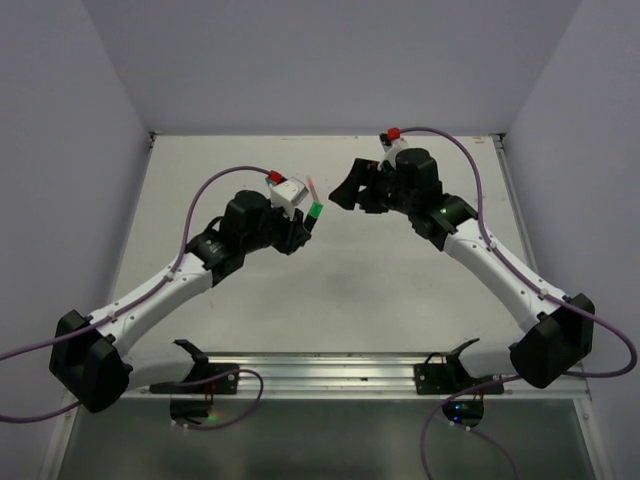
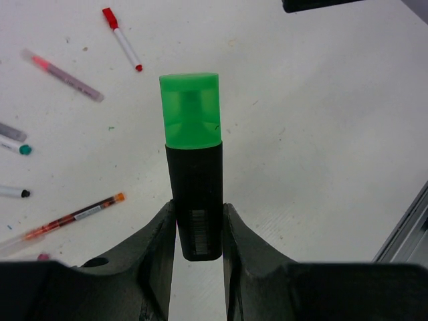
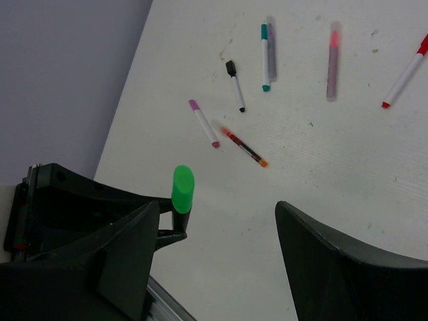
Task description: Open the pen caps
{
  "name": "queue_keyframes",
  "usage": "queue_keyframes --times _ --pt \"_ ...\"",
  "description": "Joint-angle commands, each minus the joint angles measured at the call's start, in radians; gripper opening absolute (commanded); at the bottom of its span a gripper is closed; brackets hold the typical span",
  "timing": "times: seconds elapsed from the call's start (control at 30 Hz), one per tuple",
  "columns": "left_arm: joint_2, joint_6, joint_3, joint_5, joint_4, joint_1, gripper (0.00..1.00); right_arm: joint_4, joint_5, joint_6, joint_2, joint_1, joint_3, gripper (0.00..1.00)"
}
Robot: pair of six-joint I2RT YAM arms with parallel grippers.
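Above table (image 2: 321, 134); left end effector (image 2: 198, 212) clamps highlighter (image 2: 194, 180), cap (image 2: 190, 110) on; right end effector (image 3: 215, 208) agape; pink pen (image 3: 332, 61) blurred.

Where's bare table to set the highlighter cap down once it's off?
Free: the table right of the highlighter held in the left tool, out to the metal rail. Crowded: left of it, where the red pen, pink-tipped pen and orange-tipped pen lie scattered.

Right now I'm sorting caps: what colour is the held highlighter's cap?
Bright green cap; clearest in the left wrist view.
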Motion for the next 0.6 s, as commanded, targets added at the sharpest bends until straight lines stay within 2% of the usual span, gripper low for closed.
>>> queue_keyframes --times 0.0,0.57 --pt "0.027 0.019 0.048 0.038 0.066 -0.021 0.0 0.105 0.024 0.056 0.005 0.007 -0.008 0.74" --pt "0.082 -0.035 0.08 0.012 0.11 -0.092 0.0 0.169 -0.016 0.097 0.047 0.026 -0.068 0.61"
